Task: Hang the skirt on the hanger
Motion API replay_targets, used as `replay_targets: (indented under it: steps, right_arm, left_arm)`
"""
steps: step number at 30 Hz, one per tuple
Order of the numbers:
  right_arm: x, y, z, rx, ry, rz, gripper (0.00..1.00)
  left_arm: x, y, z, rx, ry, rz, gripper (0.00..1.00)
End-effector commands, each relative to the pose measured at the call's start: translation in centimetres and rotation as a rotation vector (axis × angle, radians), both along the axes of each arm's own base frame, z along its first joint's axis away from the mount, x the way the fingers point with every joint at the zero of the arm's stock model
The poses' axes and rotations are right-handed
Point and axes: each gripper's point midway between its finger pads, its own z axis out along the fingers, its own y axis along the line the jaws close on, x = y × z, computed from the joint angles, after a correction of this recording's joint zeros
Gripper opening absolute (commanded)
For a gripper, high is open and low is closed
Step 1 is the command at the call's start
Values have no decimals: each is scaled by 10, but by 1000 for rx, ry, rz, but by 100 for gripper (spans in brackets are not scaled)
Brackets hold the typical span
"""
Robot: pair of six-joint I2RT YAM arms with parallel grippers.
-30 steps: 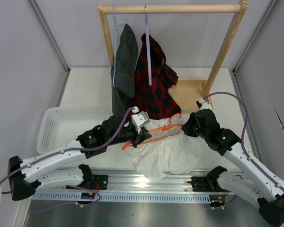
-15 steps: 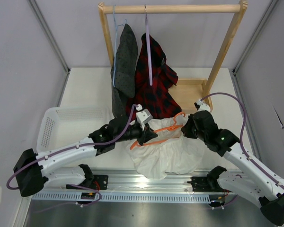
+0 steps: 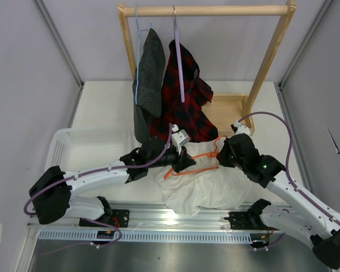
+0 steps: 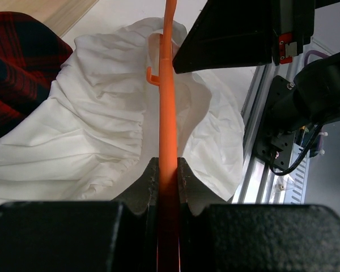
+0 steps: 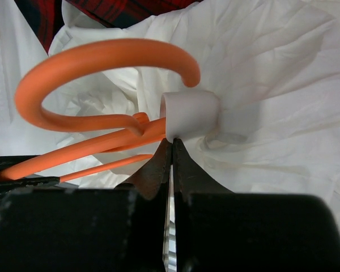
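Left gripper (image 4: pixel 168 177): your jaws are narrow and clamped on the hanger (image 4: pixel 169 113); the thin orange bar runs straight out between the two fingers (image 4: pixel 149 182); in the top view this gripper (image 3: pixel 187 161) sits over the skirt's left part, in front of the plaid shirt (image 3: pixel 184 105).
Right gripper (image 5: pixel 170 161): your jaws are pressed almost together, with only a thin white sliver between them, pinching the skirt (image 5: pixel 266 85) right under the hanger's hook; a small white lump sits at the tips, and you cannot tell if it is bunched cloth; from above the gripper (image 3: pixel 221 154) is at the skirt's upper right edge.
Hanger (image 3: pixel 199 154): it lies tilted across the top of the skirt, between your two grippers; its hook (image 5: pixel 90 62) curls just above the right fingertips; its left end is in the left gripper.
Skirt (image 3: pixel 207 184): white and crumpled, it lies on the desk (image 3: pixel 102 107) at the near edge, close to the rail (image 4: pixel 266 113); its gathered edge is bunched around the hanger (image 4: pixel 102 124).
Wooden rack (image 3: pixel 204 10): it stands at the back; the dark grey garment (image 3: pixel 150 73) hangs on the light blue hanger (image 3: pixel 137 34); the plaid shirt hangs beside it on the purple hanger (image 3: pixel 177 62).
Basket (image 3: pixel 59 148): white, on the desk's left side, well apart from the skirt.
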Motion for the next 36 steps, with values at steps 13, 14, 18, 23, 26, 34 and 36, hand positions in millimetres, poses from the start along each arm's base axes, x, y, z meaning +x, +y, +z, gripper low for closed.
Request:
replay_targets:
  steps: [13,14,18,23,26,34,36]
  right_arm:
    - [1,5,28,54,-102,25,48]
    - [1,5,32,60,-117,25,49]
    - [7,10,47,73,-164,31,52]
    - [13,13,53,54,-190,20,52]
    - [21,10,50,20,-222,-12,53]
    - [33,11,50,-23,-257,-34,49]
    - [33,12,45,-34,-248,-29,46]
  left_arm:
    - [3,-12,9,-17,-18,-11,0]
    - [3,-12,7,-14,-19,-11,0]
    - [1,-15,7,-9,-17,-21,0]
    - [0,-17,5,1,-22,-25,0]
    - [-1,-18,8,1,-26,-31,0]
    - [-2,-20,10,14,-36,-34,0]
    - [-2,-19,10,16,-38,-35,0]
